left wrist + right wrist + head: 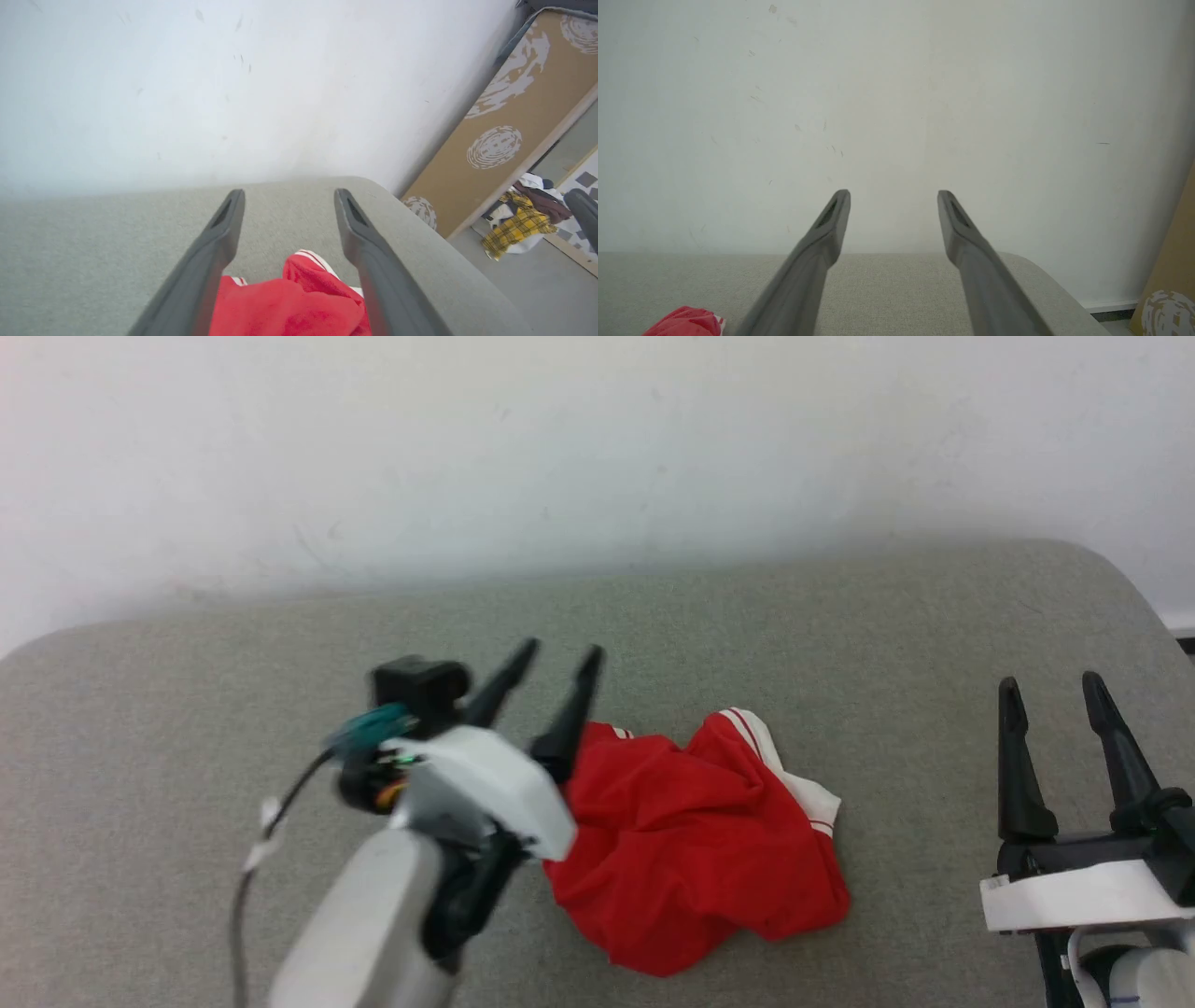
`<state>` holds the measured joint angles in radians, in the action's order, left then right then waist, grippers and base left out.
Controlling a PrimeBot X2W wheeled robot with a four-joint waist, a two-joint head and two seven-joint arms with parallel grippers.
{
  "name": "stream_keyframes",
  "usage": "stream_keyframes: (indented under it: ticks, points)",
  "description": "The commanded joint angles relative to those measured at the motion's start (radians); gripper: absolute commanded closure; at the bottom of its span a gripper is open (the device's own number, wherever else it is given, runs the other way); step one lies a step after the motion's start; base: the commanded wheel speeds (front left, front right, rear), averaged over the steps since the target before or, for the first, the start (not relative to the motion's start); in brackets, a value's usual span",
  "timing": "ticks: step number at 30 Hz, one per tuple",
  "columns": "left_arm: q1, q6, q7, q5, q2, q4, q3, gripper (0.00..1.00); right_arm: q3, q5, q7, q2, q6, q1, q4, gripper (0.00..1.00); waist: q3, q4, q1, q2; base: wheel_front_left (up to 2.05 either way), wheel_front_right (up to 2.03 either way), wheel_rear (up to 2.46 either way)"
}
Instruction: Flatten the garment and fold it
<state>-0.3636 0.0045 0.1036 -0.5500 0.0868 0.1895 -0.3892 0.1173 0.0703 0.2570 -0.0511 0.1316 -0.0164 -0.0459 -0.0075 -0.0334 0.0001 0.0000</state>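
The shirt point(691, 840) is a crumpled red heap mid-tabletop point(187, 728), thin and floppy, so it'll sag wherever you lift it; I'd grab the white sleeve edge point(810, 800). Left pincer point(563, 651) hangs open over its left edge, right pincer point(1048, 681) open too, well off to the side.

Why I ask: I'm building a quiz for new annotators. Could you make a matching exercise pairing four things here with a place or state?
Things:
1. garment
2. left hand
3. right hand
4. yellow checked clothes

Places or states:
A. open, away from the garment, near the right end of the grey surface
B. on the floor by the patterned board
C. crumpled in a heap
D. open, at the garment's left edge

Pairs: 1-C, 2-D, 3-A, 4-B
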Motion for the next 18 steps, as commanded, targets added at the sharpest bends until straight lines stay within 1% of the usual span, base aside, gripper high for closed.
stream_keyframes:
  ticks: [1, 4, 8, 12, 13, 16, 18]
  points:
    - [0.052, 0.012, -0.055, 0.023, 0.049, -0.054, 0.029, 0.00, 0.000, 0.002, 0.005, 0.001, -0.001, 0.018, 0.003, 0.00, -0.021, 0.020, -0.0001, 0.0000, 0.00, 0.00, 0.00]
    - [0.137, 0.035, -0.159, 0.077, 0.115, -0.136, 0.065, 0.00, -0.002, 0.006, 0.005, 0.001, -0.001, 0.035, 0.008, 0.00, -0.030, 0.029, -0.0001, 0.0000, 0.00, 0.00, 0.00]
    - [0.294, 0.078, -0.304, 0.116, 0.164, -0.187, 0.124, 0.00, -0.006, 0.012, 0.005, 0.001, -0.001, 0.059, 0.017, 0.00, -0.034, 0.040, -0.0001, 0.0000, 0.00, 0.00, 0.00]
    - [0.437, 0.116, -0.357, 0.146, 0.175, -0.209, 0.180, 0.00, -0.011, 0.017, 0.005, 0.001, -0.001, 0.085, 0.026, 0.00, -0.032, 0.054, -0.0001, 0.0000, 0.00, 0.00, 0.00]
    - [0.437, 0.116, -0.357, 0.146, 0.175, -0.209, 0.180, 0.00, -0.011, 0.017, 0.005, 0.001, -0.001, 0.085, 0.026, 0.00, -0.032, 0.054, -0.0001, 0.0000, 0.00, 0.00, 0.00]
    - [0.507, 0.135, -0.364, 0.175, 0.160, -0.230, 0.210, 0.00, -0.006, 0.020, 0.005, 0.001, -0.001, 0.096, 0.032, 0.00, -0.025, 0.068, -0.0001, 0.0000, 0.00, 0.00, 0.00]
    - [0.528, 0.140, -0.365, 0.203, 0.141, -0.259, 0.221, 0.00, 0.001, 0.023, 0.005, 0.001, -0.001, 0.096, 0.038, 0.00, -0.017, 0.078, -0.0001, 0.0000, 0.00, 0.00, 0.00]
